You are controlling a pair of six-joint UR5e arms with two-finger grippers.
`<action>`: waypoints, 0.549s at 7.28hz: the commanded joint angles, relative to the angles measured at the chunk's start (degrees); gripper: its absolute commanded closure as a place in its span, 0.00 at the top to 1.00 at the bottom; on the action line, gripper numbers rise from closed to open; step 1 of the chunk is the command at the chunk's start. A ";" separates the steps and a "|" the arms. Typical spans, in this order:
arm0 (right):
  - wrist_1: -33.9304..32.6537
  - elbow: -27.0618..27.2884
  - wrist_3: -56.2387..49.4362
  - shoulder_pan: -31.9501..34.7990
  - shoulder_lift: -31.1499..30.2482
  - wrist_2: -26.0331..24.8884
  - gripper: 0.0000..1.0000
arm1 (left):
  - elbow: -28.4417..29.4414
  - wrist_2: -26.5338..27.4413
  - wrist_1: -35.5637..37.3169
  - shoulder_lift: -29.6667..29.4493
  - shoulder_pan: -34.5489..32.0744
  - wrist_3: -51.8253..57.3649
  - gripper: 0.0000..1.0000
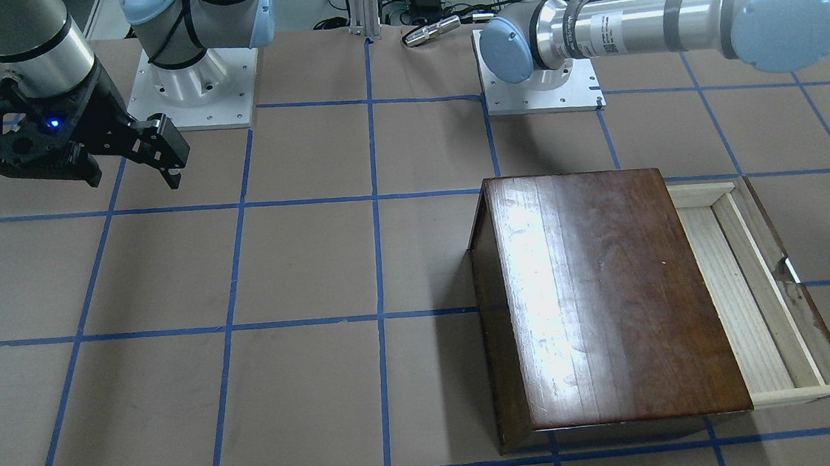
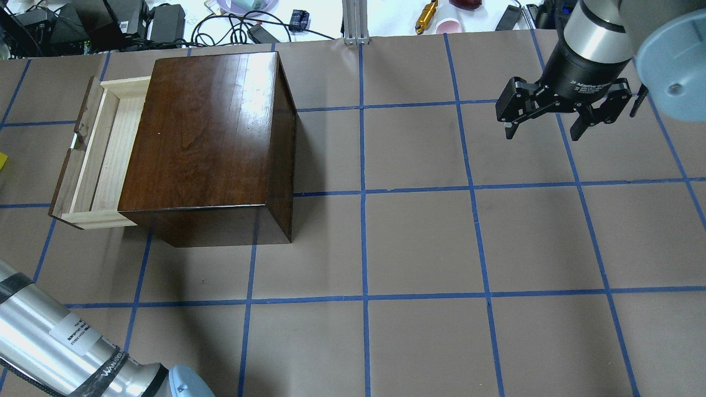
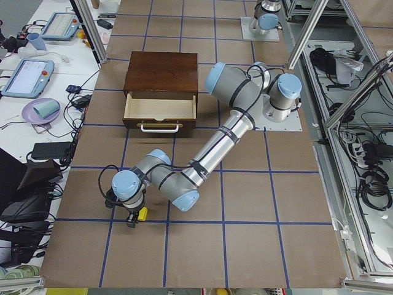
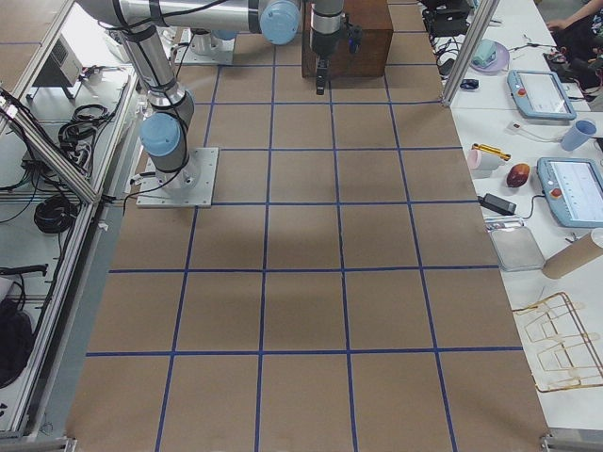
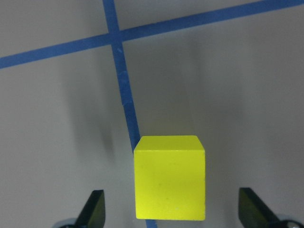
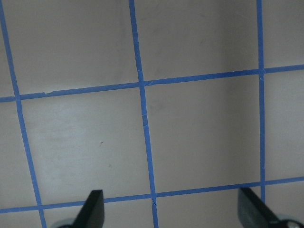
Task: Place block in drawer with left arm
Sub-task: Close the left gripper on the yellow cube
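You see the left pincer [image 5: 173, 210] spread wide over the counter [image 5: 228, 95], gripping nothing. The block [image 5: 170, 178] sits on a blue tape line [image 5: 124, 95] between the fingertips, touching neither. Farther along, the drawer [image 3: 159, 107] stands pulled out of the dark box [image 3: 161, 70], well apart from the block. Farthest off, the right pincer [image 2: 543, 132] hangs wide open and empty

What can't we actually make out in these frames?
- Block: only a sliver at the overhead view's left edge; absent from the front view.
- Left gripper: wrist view crops all but the fingertips; tiny in the exterior left view.
- Drawer: its rear lies hidden inside the box.
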 commanded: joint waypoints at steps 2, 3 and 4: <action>0.00 0.00 0.00 0.00 0.00 0.00 1.00 | 0.75 -0.33 0.65 -1.74 0.01 0.27 1.00; 0.00 0.00 0.00 0.00 0.00 0.00 1.00 | 0.75 -0.33 1.09 -2.00 0.01 0.27 0.98; 0.00 0.00 0.00 0.00 0.00 0.00 1.00 | 0.75 -0.33 1.18 -2.09 0.01 0.27 0.97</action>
